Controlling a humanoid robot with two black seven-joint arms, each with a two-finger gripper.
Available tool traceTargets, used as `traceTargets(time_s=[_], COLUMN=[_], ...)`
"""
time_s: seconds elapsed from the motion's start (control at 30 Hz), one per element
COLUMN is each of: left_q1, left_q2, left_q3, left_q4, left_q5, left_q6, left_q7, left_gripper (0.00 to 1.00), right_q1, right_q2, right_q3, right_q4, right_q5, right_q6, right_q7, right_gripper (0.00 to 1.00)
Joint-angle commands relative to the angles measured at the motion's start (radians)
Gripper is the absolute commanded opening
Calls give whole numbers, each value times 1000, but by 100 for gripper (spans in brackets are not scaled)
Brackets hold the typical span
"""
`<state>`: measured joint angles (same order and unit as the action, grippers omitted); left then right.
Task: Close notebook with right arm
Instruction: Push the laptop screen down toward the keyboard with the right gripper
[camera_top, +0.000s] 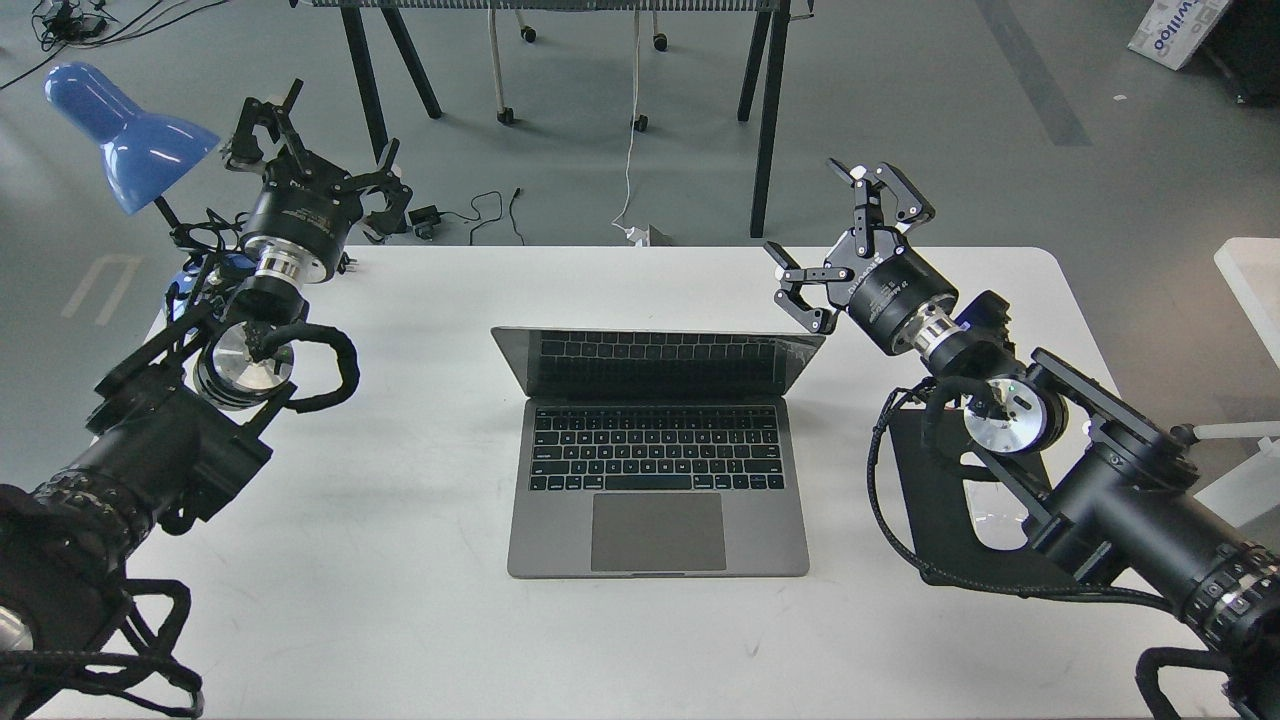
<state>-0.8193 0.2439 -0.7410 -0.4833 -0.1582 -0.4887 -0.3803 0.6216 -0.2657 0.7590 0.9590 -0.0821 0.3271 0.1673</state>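
Robotics lab workspace
Grey floor (900, 120) with loose cables (480, 215), castored furniture legs (505, 60), a white surface (400, 560), blue desk lamp (125, 135).

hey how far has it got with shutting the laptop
Nothing looks done yet: the laptop sits open on the white table, screen up and keyboard exposed. In hand: the right gripper is open, fingers spread, near the screen's top right corner; I cannot tell if it touches. Left to do: push the lid down onto the keyboard. The left gripper hangs by the blue lamp, away from the laptop.
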Motion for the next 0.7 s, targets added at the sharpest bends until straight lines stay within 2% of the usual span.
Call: traceTargets(time_s=[0.0, 0.17, 0.37, 0.53, 0.67], left_q1=[0, 0, 0, 0, 2], left_q2=[0, 0, 0, 0, 0], left_q3=[-1, -3, -3, -3, -3], left_q4=[0, 0, 0, 0, 0], left_q5=[0, 0, 0, 0, 0], left_q6=[0, 0, 0, 0, 0], left_q7=[0, 0, 0, 0, 0], left_gripper=[100, 100, 100, 100, 100], right_q1=[-60, -112, -148, -186, -212], right_q2=[-53, -125, -144, -142, -142], right_q3=[-49, -179, -274, -326, -328], right_q4=[99, 184, 181, 159, 144], right_q5=[-7, -15, -39, -209, -257], right_q6=[3, 7, 10, 10, 9], right_q7=[-2, 0, 6, 11, 11], right_gripper=[100, 100, 100, 100, 100])
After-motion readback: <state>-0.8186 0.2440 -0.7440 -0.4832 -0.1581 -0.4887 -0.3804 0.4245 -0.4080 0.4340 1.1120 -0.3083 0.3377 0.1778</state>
